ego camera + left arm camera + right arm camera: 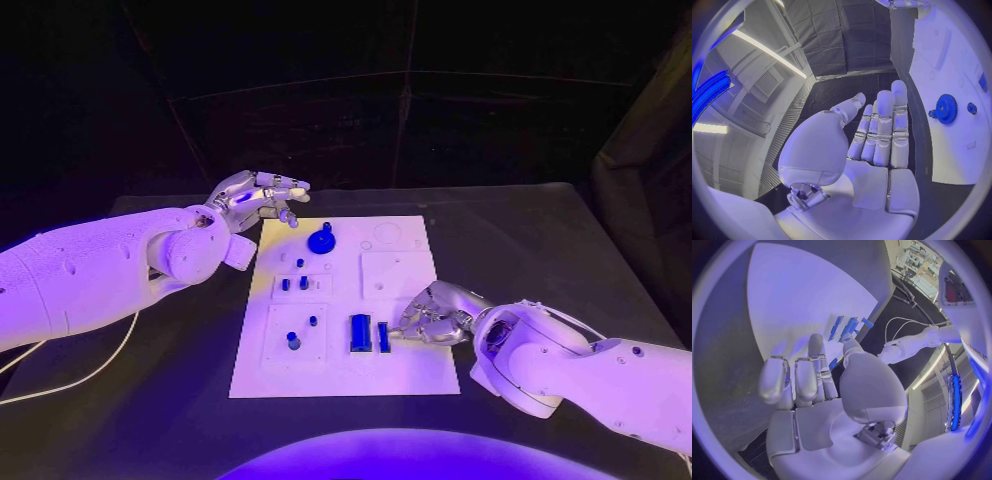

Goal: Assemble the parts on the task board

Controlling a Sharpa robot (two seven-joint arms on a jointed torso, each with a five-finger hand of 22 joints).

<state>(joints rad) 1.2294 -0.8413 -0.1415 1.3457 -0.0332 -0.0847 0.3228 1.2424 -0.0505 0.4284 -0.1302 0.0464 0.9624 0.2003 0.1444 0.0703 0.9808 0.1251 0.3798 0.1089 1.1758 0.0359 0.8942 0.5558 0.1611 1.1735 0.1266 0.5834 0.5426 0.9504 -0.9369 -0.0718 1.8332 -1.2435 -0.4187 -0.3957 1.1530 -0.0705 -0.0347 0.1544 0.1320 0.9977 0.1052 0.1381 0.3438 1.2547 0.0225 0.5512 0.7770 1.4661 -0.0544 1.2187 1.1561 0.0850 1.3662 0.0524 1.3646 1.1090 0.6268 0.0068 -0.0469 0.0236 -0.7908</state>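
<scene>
Right robot hand [430, 318]: nearest to me, low on the right side of the task board; I see its fingers curled down at the board's right edge, beside the blue bars. I cannot tell whether it pinches anything.
Blue bars: I read a wide upright block [358, 332] and a thin strip [384, 336] just beside it, near the board's near end; the right wrist view shows them past the fingertips [844, 329].
Task board [346, 375]: white plate lying lengthwise down the middle of the black bench [577, 260].
Small blue pegs [294, 284]: I see a cluster at mid-board on the left side, and more in the lower-left panel [293, 339].
Blue gear [320, 240]: sits near the board's far end, left of centre; in the left wrist view [946, 108] it lies well apart from the fingers.
Left robot hand [260, 200]: hovers off the board's far-left corner, fingers straight and spread, palm bare [873, 165], holding nothing.
</scene>
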